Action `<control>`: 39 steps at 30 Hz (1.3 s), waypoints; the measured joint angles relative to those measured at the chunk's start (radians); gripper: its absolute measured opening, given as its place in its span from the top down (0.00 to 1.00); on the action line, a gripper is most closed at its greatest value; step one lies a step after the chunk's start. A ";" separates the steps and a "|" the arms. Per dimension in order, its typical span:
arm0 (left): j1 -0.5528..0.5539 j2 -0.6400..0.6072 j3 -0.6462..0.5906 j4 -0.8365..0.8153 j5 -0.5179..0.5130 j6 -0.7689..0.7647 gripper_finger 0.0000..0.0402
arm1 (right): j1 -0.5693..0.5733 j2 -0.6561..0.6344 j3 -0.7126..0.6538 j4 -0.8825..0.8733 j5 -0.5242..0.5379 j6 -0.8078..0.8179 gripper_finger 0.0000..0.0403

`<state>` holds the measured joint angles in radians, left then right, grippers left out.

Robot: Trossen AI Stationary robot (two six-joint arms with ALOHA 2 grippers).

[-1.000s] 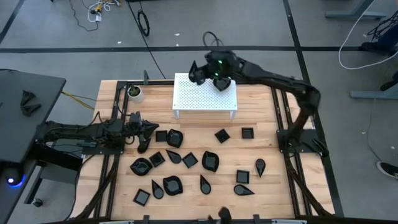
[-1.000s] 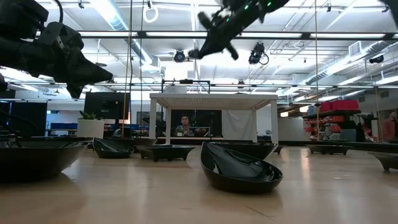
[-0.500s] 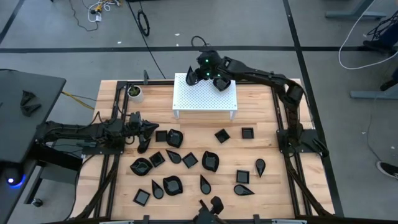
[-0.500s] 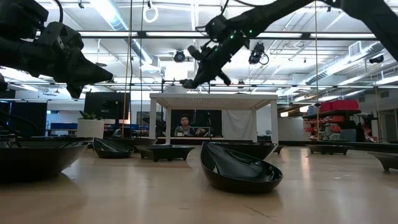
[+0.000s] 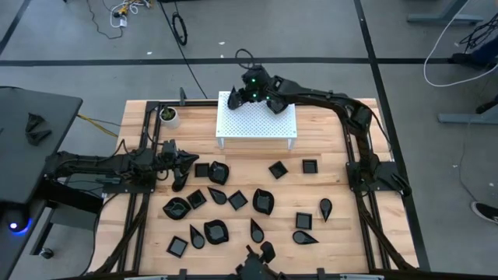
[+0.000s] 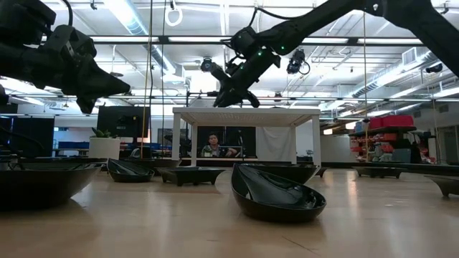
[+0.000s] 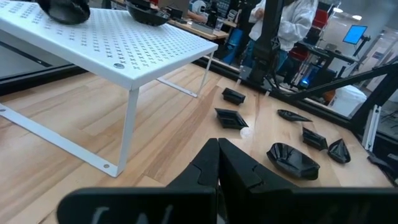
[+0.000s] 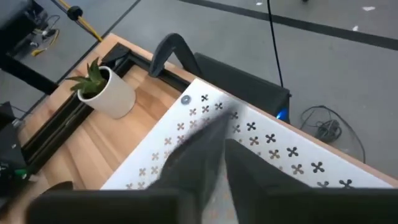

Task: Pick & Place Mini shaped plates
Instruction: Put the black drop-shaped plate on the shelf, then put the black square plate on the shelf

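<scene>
Several glossy black mini plates (image 5: 263,201) lie on the wooden table in front of a white perforated shelf (image 5: 257,128). One black plate (image 5: 278,105) sits on the shelf top and also shows in the left wrist view (image 7: 149,12). My right gripper (image 5: 234,98) is at the shelf's far-left corner, just above its top (image 6: 224,92), and is opening to let go of another black plate (image 7: 62,9). My left gripper (image 5: 187,161) hangs shut and empty above the table's left side, near the leftmost plates. My right gripper is releasing a black mini plate (image 7: 62,9) from between its fingers, which slant down from the table's right toward the shelf's far-left corner. The fingers (image 8: 193,155) hide which part of the plate they are on. I cannot tell whether the plate touches the shelf top.
A small white pot with a green plant (image 5: 168,117) stands on the table left of the shelf. Black rails (image 5: 140,194) run along both sides of the table. The shelf's front part (image 5: 257,128) is bare. People show in the room behind the table (image 7: 292,25).
My right gripper has gone toward the table's left edge and down, from high above the shelf's far side to just above its far-left corner, carrying the dark plate along.
</scene>
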<state>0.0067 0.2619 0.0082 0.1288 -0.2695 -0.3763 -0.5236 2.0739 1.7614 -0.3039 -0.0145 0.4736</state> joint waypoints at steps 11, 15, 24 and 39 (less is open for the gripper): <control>0.000 0.000 0.000 -0.003 0.000 -0.006 0.98 | 0.072 -0.114 -0.002 -0.019 0.004 -0.213 0.53; 0.000 0.000 0.000 -0.007 0.000 -0.005 0.98 | 0.221 -0.227 -0.007 -0.174 0.126 -0.349 0.54; 0.000 0.000 0.000 -0.013 0.000 -0.005 0.98 | 0.656 -0.403 -0.285 -0.494 0.377 -0.131 0.63; 0.000 0.000 0.000 -0.013 0.004 0.006 0.98 | 0.745 -0.419 -0.797 -0.308 0.371 -0.599 0.75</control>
<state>0.0063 0.2619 0.0085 0.1154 -0.2660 -0.3706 0.2211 1.6549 0.9649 -0.6117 0.3563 -0.1251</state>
